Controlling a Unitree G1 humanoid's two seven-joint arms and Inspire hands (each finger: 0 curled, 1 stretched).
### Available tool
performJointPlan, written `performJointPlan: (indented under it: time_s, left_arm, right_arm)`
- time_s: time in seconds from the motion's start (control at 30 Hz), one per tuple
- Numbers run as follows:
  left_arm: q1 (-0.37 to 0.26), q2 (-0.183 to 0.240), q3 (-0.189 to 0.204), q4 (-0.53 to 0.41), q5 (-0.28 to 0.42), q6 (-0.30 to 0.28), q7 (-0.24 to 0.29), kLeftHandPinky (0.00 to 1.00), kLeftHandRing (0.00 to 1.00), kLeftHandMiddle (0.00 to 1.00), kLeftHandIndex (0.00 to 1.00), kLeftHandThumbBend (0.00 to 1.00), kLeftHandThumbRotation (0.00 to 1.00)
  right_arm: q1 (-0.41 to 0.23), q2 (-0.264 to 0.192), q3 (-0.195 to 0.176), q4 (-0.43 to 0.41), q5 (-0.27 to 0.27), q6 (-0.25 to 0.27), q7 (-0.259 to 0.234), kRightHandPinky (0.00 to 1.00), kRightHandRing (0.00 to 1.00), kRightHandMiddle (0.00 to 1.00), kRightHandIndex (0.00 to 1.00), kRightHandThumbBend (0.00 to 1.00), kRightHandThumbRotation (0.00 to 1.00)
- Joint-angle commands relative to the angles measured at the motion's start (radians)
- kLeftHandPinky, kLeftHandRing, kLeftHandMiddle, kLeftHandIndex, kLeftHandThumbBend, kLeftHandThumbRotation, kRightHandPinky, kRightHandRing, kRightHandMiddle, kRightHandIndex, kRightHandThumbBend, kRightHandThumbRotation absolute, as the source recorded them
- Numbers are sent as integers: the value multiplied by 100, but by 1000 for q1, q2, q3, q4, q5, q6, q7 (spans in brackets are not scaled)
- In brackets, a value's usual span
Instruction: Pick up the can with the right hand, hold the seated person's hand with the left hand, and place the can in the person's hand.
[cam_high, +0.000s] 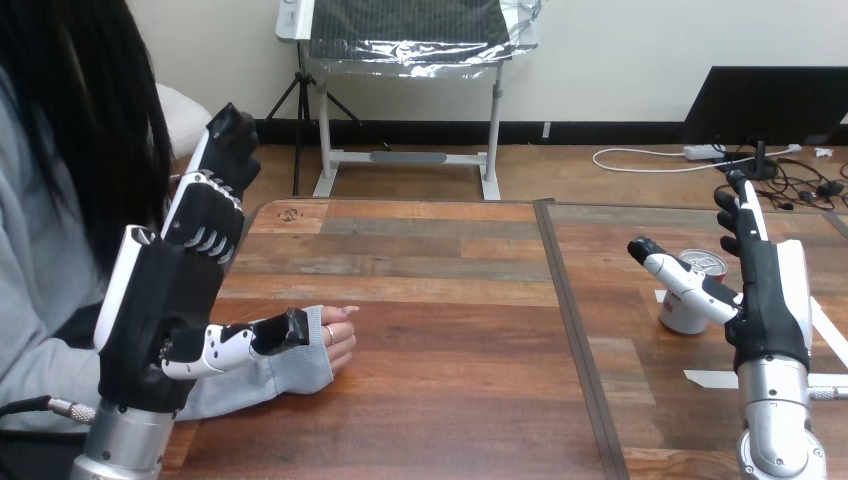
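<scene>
near edge, left corner: your left arm rises to the left hand (165, 300), which you have raised above the table (450, 300). fingers straight, pointing toward the far left corner; thumb stuck out to the right. hand is spread and grips nothing. the thumb tip lies over the person's hand (335, 335) at the grey cuff (290, 370); cannot tell if it touches. the person's hand rests on the table by the left edge, fingers loosely curled.

near edge, right corner: your right arm ends in the right hand (765, 290), level, fingers straight forward, thumb spread wide to the left. not closed on anything.

further in, toward the right edge: the can (680, 315) stands upright just left of the palm, between thumb and fingers. the thumb crosses in front of its upper part; contact cannot be told. strips of white tape (712, 378) lie on the table beside it.
</scene>
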Motion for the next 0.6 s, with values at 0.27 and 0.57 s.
performJointPlan:
  time_s: [0.27,0.57]
  left_arm:
    - [-60,11,10,7,-18,0,-3,99,100,100,99,100,43]
    - [-59,11,9,9,-18,-1,-5,98,100,100,99,100,43]
  right_arm:
    - [-40,-9,4,-11,1,0,-20,89,93,94,99,100,54]
    - [-38,-7,2,-10,5,-5,-19,89,93,94,99,100,54]
